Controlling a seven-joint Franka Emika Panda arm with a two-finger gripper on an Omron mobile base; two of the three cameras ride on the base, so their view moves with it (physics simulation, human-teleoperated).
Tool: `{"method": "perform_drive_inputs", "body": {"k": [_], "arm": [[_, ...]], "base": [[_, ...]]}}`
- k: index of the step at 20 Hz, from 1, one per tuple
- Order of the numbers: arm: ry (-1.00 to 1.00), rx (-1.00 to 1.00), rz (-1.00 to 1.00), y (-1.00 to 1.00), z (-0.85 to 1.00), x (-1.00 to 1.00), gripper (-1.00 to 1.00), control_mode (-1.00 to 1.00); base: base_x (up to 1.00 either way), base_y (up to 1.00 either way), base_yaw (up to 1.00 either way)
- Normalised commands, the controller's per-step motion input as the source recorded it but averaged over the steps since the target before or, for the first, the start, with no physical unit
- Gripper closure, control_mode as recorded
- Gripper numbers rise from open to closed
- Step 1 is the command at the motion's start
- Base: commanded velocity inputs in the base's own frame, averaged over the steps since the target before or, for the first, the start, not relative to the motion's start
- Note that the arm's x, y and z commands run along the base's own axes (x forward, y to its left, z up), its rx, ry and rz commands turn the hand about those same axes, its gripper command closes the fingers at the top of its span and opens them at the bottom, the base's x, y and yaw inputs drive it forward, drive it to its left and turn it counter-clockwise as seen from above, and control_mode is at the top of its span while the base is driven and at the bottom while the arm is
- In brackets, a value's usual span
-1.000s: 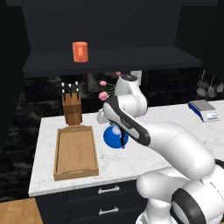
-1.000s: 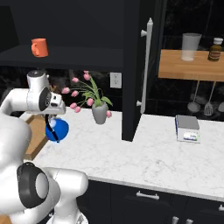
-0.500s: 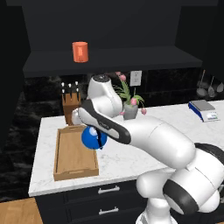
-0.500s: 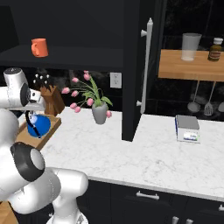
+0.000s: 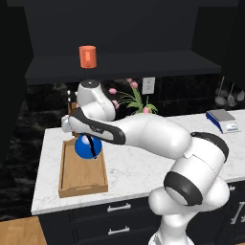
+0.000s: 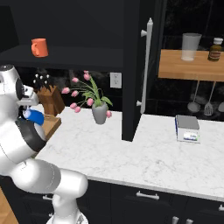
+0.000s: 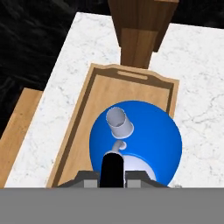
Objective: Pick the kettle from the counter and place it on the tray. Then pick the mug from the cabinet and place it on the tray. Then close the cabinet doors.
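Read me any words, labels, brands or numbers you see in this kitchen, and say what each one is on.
No text can be read.
Brown bottle on the wooden shelf: pale label, too small to read.
Scale on the counter: front panel blurred, no digits readable.
Kettle, mug, tray: no markings.
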Motion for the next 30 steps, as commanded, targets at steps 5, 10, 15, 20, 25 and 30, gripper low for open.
{"method": "perform_drive_inputs", "body": {"k": [5, 10, 15, 20, 25, 30], "arm": [[0.00, 0.00, -0.03, 0.01, -0.26, 0.12, 1.00, -1.00], [-0.02, 0.00, -0.02, 0.07, -0.67, 0.15, 1.00, -1.00], [-0.06, 0.04, 0.00, 0.02, -0.30, 0.11, 1.00, -1.00], [-0.11, 0.03, 0.00, 0.11, -0.11, 0.00, 1.00, -1.00], [-0.06, 0.02, 0.00, 0.11, -0.16, 0.00, 1.00, -1.00], [0.00, 0.03, 0.00, 0.00, -0.06, 0.02, -1.00, -1.00]], "base": [[0.00, 0.00, 0.00], [0.00, 0.00, 0.00], [0.00, 0.00, 0.00], [0.00, 0.00, 0.00], [0.00, 0.00, 0.00], [0.00, 0.00, 0.00]]}}
